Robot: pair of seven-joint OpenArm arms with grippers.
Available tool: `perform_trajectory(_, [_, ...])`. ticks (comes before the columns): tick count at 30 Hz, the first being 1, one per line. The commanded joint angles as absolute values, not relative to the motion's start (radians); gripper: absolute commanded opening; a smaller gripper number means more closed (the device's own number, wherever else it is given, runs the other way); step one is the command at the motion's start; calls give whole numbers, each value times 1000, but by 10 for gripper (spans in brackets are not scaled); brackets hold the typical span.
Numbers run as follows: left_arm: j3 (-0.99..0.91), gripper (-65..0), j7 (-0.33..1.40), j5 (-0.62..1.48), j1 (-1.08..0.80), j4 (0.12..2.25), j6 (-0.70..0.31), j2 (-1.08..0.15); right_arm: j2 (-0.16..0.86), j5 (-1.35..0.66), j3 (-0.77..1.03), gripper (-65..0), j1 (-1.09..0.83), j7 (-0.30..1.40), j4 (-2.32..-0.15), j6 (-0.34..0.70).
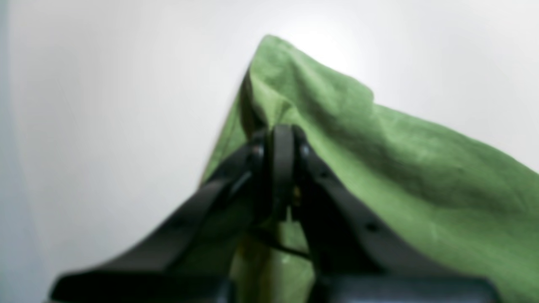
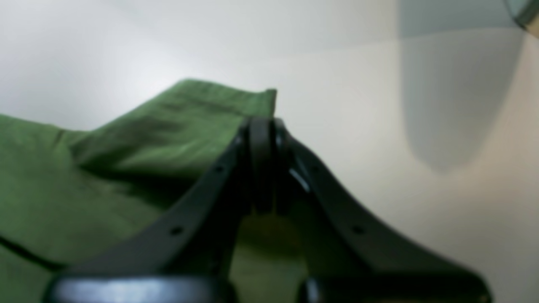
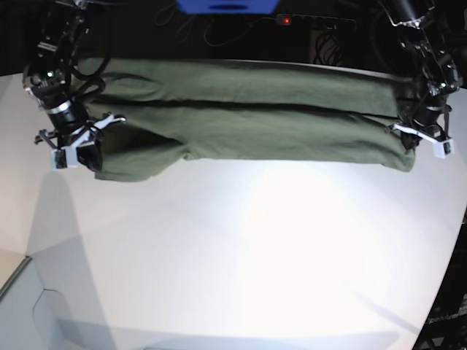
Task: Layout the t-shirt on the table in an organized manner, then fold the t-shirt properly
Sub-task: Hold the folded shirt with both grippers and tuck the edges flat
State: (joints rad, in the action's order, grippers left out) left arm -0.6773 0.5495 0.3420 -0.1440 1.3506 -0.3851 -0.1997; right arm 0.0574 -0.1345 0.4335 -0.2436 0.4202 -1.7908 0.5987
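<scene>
My left gripper (image 1: 281, 168) has its fingers pressed together on a bunched corner of the t-shirt (image 3: 248, 120), and my right gripper (image 2: 262, 164) pinches the opposite end the same way. The olive-green cloth stretches between my two arms as a long folded band along the far edge of the table (image 3: 248, 255), sagging in folds toward the white surface.
</scene>
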Motion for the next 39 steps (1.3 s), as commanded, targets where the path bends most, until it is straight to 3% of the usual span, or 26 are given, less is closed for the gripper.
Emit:
perform_trajectory(1, [-680, -647, 527, 354, -136, 1366, -384, -216, 64, -145, 456, -650, -257, 395, -1821, 599])
perform_trajectory(9, [-680, -647, 527, 354, -134, 1366, -384, -217, 19, -147, 493, -650, -389, 384, -1836, 599])
perform_trajectory(17, [-680, -647, 527, 354, -140, 1366, -384, -222, -58, -147, 587, -650, -412, 384, -1882, 599])
perform_trajectory(30, [-687, -647, 527, 358, -143, 1366, -384, -223, -128, -145, 593, -650, -461, 390, -1896, 599])
perform_trajectory(39, [-688, -647, 527, 361, -145, 1366, -384, -223, -117, -142, 593, -650, -447, 383, -1722, 599])
